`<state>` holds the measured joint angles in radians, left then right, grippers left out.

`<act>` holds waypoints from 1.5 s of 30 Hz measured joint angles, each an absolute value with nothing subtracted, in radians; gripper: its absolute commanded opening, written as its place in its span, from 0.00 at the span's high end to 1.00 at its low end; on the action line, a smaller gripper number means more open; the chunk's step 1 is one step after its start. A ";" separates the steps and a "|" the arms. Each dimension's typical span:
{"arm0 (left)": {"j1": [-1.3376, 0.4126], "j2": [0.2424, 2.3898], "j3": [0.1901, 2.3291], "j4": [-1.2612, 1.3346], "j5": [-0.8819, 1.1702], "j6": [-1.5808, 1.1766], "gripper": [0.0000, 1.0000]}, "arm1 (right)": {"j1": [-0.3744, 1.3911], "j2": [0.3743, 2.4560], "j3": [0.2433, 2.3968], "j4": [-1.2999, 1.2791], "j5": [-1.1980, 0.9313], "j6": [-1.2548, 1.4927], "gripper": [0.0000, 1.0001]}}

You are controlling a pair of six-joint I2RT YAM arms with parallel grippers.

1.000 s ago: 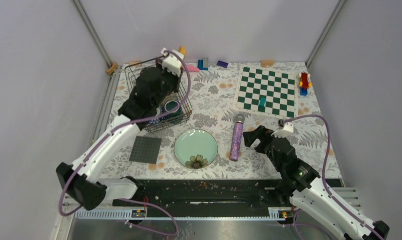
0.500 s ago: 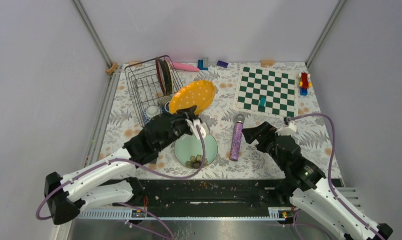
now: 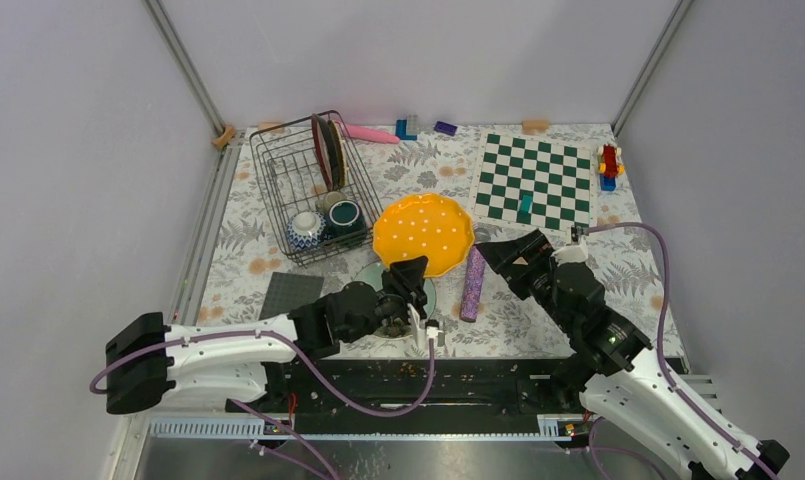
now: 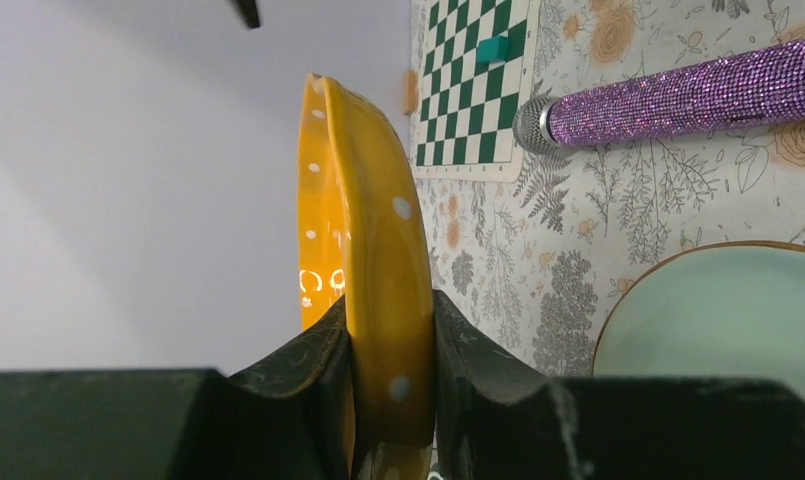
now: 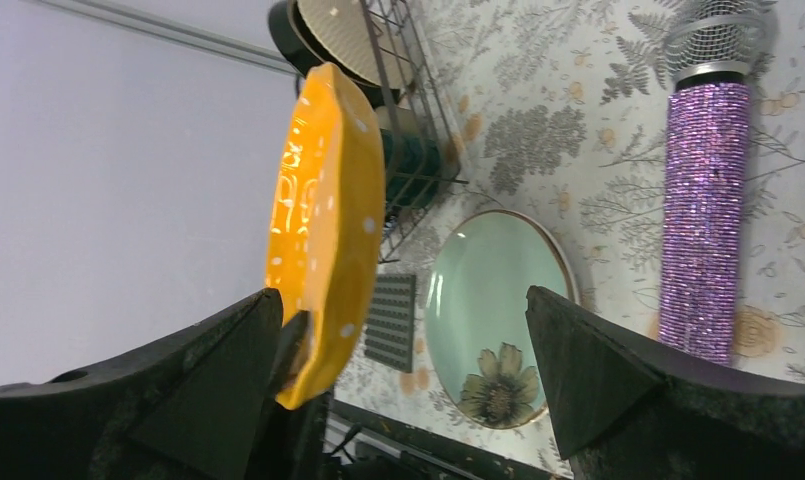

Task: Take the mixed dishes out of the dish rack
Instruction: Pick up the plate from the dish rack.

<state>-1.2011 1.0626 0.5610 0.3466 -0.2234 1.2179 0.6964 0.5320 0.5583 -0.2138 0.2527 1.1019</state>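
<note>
The table (image 3: 428, 175) is covered by a grey floral cloth. At its far left stands the rectangular dark wire dish rack (image 3: 283, 190). A dark red-rimmed cream plate (image 3: 328, 150) stands on edge at the rack's far side. At the near side a blue-and-white patterned bowl (image 3: 305, 230) sits just left of a dark teal mug (image 3: 345, 215).

Outside the rack, to its right, a yellow white-dotted plate with a wavy rim (image 3: 423, 233) is held off the table. It is tilted up, above the far edge of a pale green floral plate (image 5: 498, 300) that lies flat on the cloth. Just right of the green plate lies a purple glitter cylinder with a silver mesh end (image 3: 472, 285).

The left pincer (image 4: 390, 330) is clamped on the yellow plate's lower rim, one finger on each face. The right pincer (image 5: 403, 292) is spread wide and grips nothing. It hangs near the yellow plate's right edge, above the cylinder.
</note>
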 measured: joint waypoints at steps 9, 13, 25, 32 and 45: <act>-1.270 1.083 0.530 0.453 -0.248 1.289 1.00 | 0.696 0.536 0.534 -0.139 0.230 1.119 0.09; -1.290 1.110 0.530 0.483 -0.261 1.324 1.00 | 0.696 0.612 0.549 -0.139 0.161 1.091 0.21; -1.305 1.214 0.522 0.522 -0.321 1.391 1.00 | 0.698 0.678 0.571 -0.151 0.093 1.044 0.65; -1.324 1.214 0.521 0.541 -0.335 1.396 1.00 | 0.698 0.646 0.554 -0.143 0.113 1.075 1.00; -1.342 1.214 0.535 0.557 -0.328 1.371 0.01 | 0.700 0.559 0.447 -0.101 0.137 1.120 1.00</act>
<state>-1.3422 1.2137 0.5346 0.5568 -0.3279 1.3708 0.7002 0.5591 0.4473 -0.1009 0.1368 1.1198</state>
